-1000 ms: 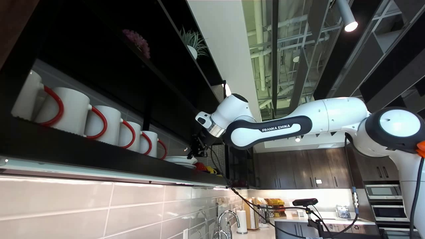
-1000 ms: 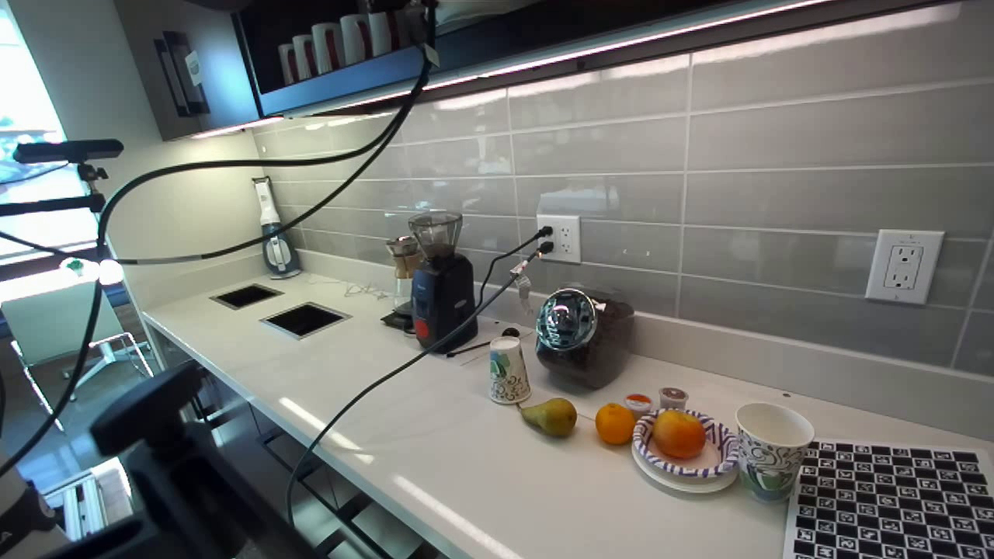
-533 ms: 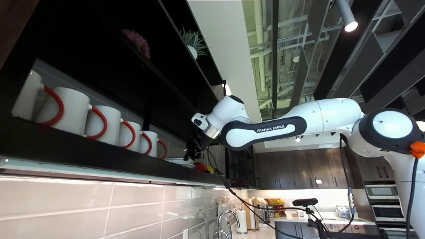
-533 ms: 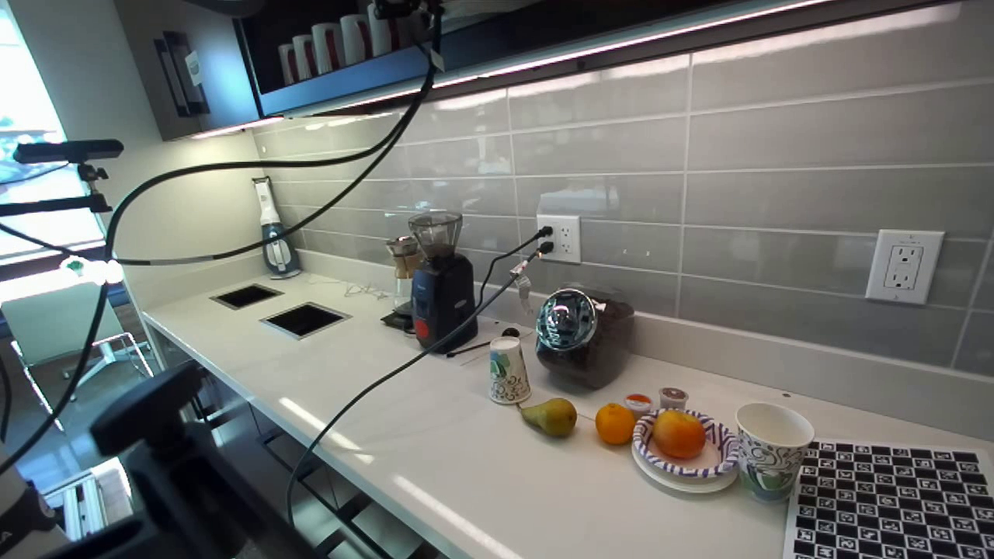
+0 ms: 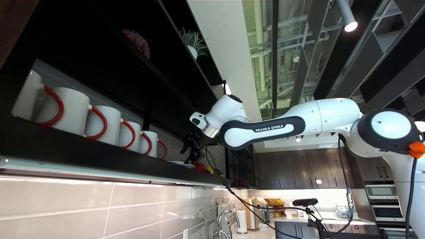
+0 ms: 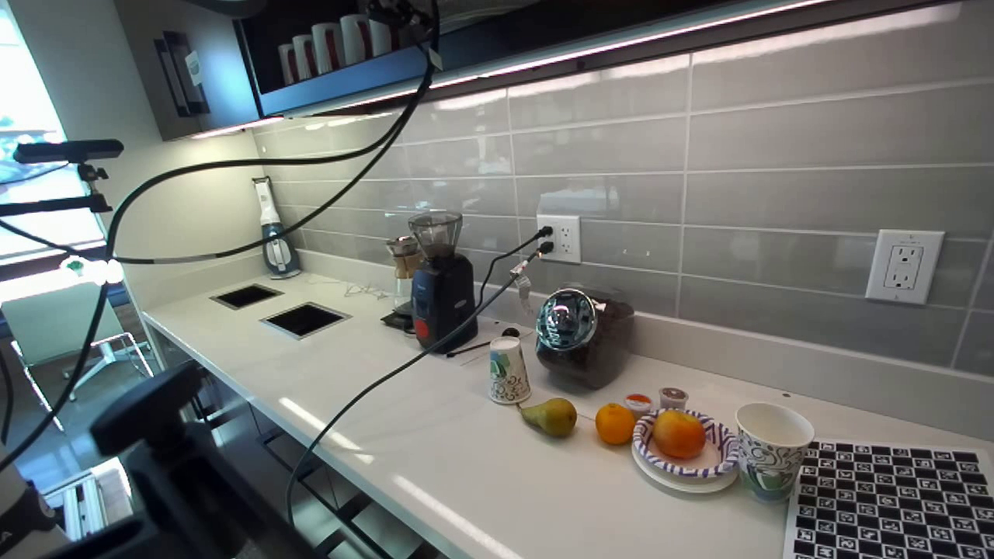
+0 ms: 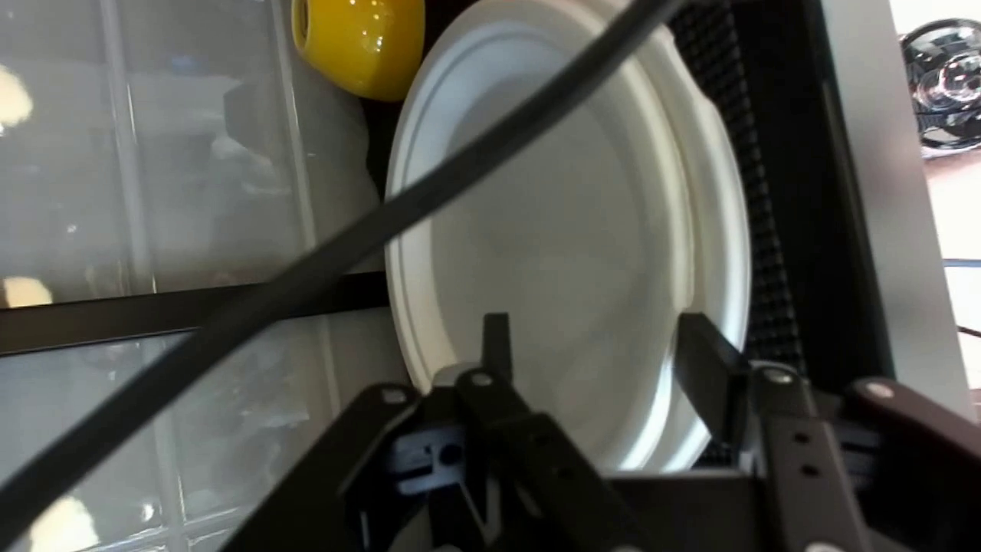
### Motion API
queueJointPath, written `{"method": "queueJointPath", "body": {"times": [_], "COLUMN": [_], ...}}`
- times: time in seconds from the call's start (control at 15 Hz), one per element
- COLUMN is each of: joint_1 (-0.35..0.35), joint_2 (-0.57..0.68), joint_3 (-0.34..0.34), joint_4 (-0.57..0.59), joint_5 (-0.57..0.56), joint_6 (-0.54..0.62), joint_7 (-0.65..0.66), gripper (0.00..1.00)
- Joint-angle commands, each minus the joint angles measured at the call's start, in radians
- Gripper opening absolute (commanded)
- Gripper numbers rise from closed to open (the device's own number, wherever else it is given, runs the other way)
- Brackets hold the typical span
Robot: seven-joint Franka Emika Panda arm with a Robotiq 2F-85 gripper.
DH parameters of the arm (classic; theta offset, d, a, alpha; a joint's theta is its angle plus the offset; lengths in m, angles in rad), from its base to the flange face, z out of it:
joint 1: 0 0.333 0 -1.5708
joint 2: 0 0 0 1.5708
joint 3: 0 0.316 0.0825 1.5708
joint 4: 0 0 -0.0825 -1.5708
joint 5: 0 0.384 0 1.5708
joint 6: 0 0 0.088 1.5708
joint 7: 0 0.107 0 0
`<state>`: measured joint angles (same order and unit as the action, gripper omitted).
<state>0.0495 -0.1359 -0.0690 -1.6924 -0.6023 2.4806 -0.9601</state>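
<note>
Hanging over the upper dish (image 7: 552,230), a white one, the pincer (image 7: 595,337) stood spread, its fingers well apart and nothing visibly pinched; in the wrist view one finger showed over the dish's hollow, the other over its right rim, though contact could not be told; a second earlier the jaws had looked drawn together on it and its top had stood higher, so it had apparently just been released onto the stack; it lay over a lower dish (image 7: 724,199), whose rim showed along the right, on the dark shelf (image 5: 93,151); a yellow thing (image 7: 368,50) sat just beyond on the far left; in an exterior view a red thing (image 5: 200,166) sat to the right of the dishes, and white mugs (image 5: 113,129) with red handles stood to the near left, unmoved; below, on the bench (image 6: 435,450), a pear (image 6: 553,418) and an orange (image 6: 615,424) lay as before.
</note>
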Motion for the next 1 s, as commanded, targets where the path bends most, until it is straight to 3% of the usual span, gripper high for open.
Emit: {"method": "queueJointPath", "body": {"times": [0.0,0.07,0.13,0.4,0.67,0.8,0.93], "joint_1": [-0.019,-0.020,-0.021,-0.029,-0.030,-0.056,-0.055], "joint_2": [-0.015,-0.025,-0.034,-0.082,-0.140,-0.165,-0.204], "joint_3": [0.031,0.036,0.041,0.070,0.089,0.114,0.116], "joint_4": [0.015,0.011,0.007,-0.012,-0.054,-0.076,-0.124], "joint_5": [-0.001,-0.008,-0.015,-0.040,-0.007,-0.073,-0.065], "joint_6": [-0.010,-0.003,0.004,-0.038,-0.108,-0.159,-0.176], "joint_7": [-0.014,-0.009,-0.004,0.062,0.212,0.376,0.495], "gripper": [0.89,0.97,0.99,1.00,1.00,1.00,1.00]}}
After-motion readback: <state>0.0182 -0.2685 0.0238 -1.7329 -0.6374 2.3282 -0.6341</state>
